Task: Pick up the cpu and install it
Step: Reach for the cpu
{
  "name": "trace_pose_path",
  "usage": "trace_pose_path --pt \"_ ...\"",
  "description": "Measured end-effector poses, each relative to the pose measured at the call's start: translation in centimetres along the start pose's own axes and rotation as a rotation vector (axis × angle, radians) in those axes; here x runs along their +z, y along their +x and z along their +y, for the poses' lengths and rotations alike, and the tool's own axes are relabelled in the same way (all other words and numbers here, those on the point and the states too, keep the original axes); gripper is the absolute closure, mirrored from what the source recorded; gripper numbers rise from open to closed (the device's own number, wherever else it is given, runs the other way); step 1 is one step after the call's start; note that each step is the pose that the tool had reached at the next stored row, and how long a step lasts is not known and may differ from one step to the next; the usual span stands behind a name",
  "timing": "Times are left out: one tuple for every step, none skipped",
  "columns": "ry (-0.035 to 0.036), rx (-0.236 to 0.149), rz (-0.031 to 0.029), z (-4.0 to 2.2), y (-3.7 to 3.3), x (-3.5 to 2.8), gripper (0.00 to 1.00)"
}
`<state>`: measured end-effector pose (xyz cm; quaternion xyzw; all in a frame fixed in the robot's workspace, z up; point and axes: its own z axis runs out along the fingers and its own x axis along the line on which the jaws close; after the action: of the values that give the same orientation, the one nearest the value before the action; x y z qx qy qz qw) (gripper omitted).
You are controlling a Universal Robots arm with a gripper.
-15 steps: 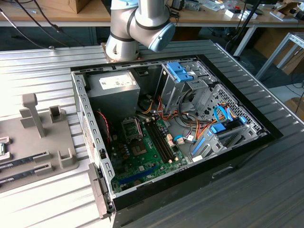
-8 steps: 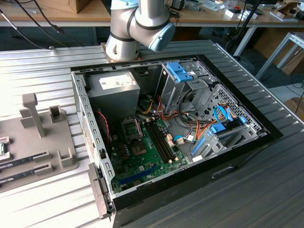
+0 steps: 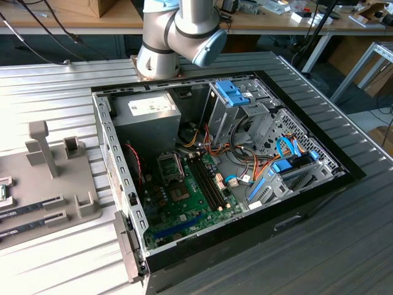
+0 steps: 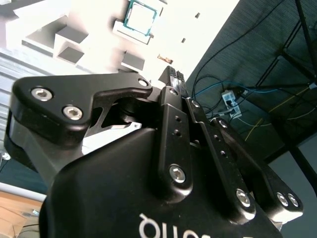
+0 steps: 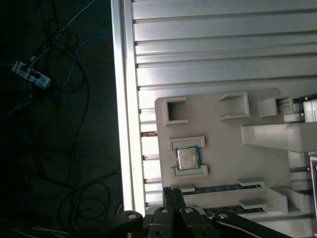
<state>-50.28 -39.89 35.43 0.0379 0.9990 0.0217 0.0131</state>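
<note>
Green-rimmed, silver-lidded cpu (image 5: 187, 158); grey tray (image 5: 223, 148)

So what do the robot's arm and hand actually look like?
The arm is built of rounded silver-grey metal joints, with a pale blue end cap on one of them. In the second wrist view, the hand is matte black. It has a chunky body with white lettering, and flat hinged link bars pinned by shiny silver screws that narrow to slim tips.

Open PC case (image 3: 108, 144), mobo (image 3: 191, 208) inside, grey fixture (image 3: 86, 209)

Shut above cpu (image 5: 187, 158) (brackets (image 5: 187, 143) flank it).
</note>
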Motion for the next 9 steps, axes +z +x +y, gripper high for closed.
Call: trace_pose_path --pt "-0.0001 0.000 -0.0001 0.00 -0.02 0.06 0.89" --pt "-0.0001 0.000 -0.0001 0.00 -0.07 0.15 0.89" --pt "0.0000 0.000 0.0000 0.00 -0.13 0.25 0.89" --pt "0.0000 0.000 0.0000 0.00 -0.17 0.32 0.89" --pt "0.0000 0.000 0.0000 0.00 -0.19 0.36 0.89" --pt "-0.0001 0.000 -0.0001 0.00 -0.21 0.39 0.89" --pt "-0.0001 0.000 -0.0001 0.00 -0.22 0.42 0.89" --pt "0.0000 0.000 -0.0001 0.00 -0.24 0.47 0.89" --pt "-0.0001 0.000 -0.0001 0.00 -0.25 0.50 0.89"
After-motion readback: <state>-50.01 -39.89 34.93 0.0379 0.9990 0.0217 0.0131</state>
